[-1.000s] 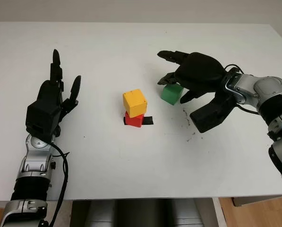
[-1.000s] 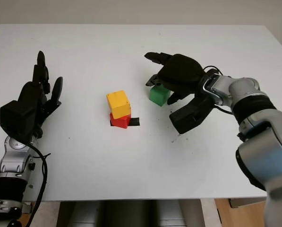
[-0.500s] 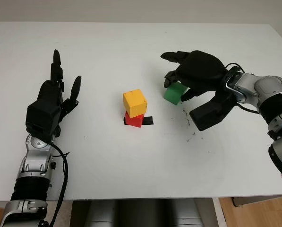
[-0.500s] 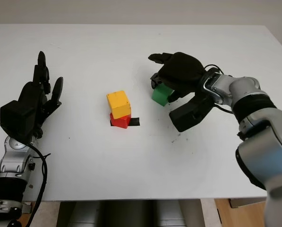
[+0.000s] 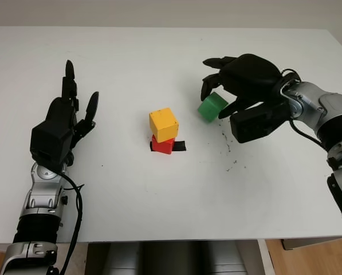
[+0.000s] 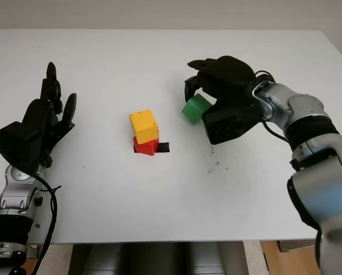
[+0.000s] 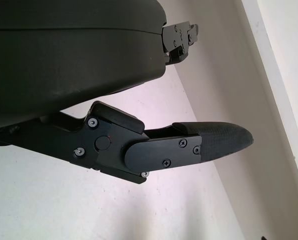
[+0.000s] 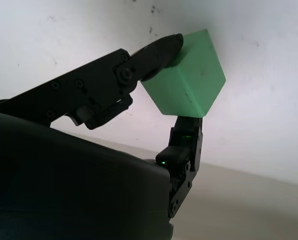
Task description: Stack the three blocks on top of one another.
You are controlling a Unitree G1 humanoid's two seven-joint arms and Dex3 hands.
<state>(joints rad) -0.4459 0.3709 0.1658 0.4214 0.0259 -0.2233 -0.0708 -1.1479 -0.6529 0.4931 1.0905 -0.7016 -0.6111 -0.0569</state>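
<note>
- I have the green block (image 5: 212,106) pinched in my right hand (image 5: 248,80), fingertips (image 8: 163,47) on opposite faces, tilted and clear of the table (image 5: 159,217).
- It looks like a small rigid cube, probably light, with smooth faces; I judge it could slide or twist in a fingertip pinch, so I'd keep the pressure steady and square.
- The hold sits high on the block, leaving its underside free, which suits setting it down flat.
- The yellow block (image 5: 162,124) sits on the red block (image 5: 162,145) a little way off the hand's fingertip side, nearer the middle of the table; a black strip (image 5: 180,146) lies under the red one.
- The yellow block is turned slightly on the red, so the pair may be easy to nudge; I'd level the green block before lowering it.
- My left hand (image 5: 59,129) is open, raised well apart from the stack on its far side, holding nothing.
</note>
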